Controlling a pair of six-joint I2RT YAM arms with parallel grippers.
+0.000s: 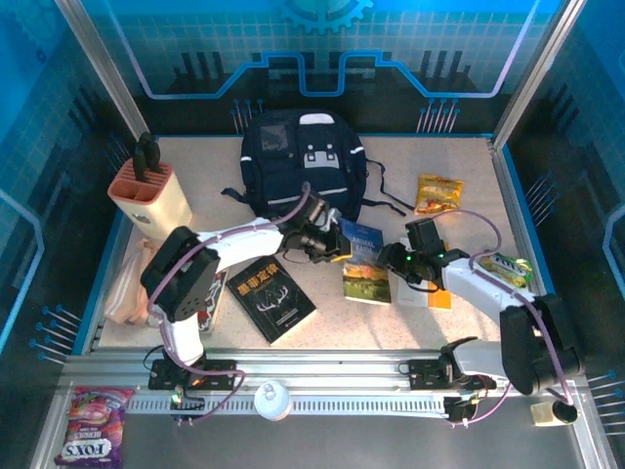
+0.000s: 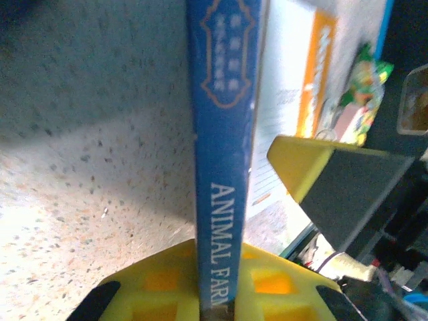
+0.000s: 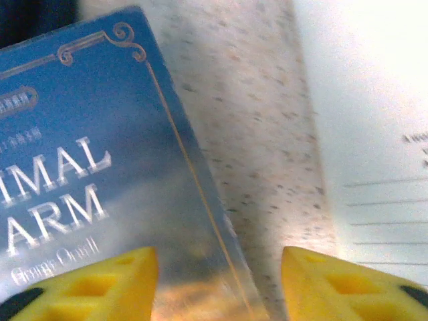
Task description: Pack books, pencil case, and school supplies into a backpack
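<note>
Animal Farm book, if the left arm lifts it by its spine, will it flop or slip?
Probably stiff: the Animal Farm book shows a straight, thick spine in the left gripper. Its cover looks glossy in the right wrist view, so it may slip. Gripped at one end, it might swing or tilt.

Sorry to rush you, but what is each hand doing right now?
Left hand: closed on the Animal Farm book, at its spine.
Right hand: open, holding nothing.
</note>
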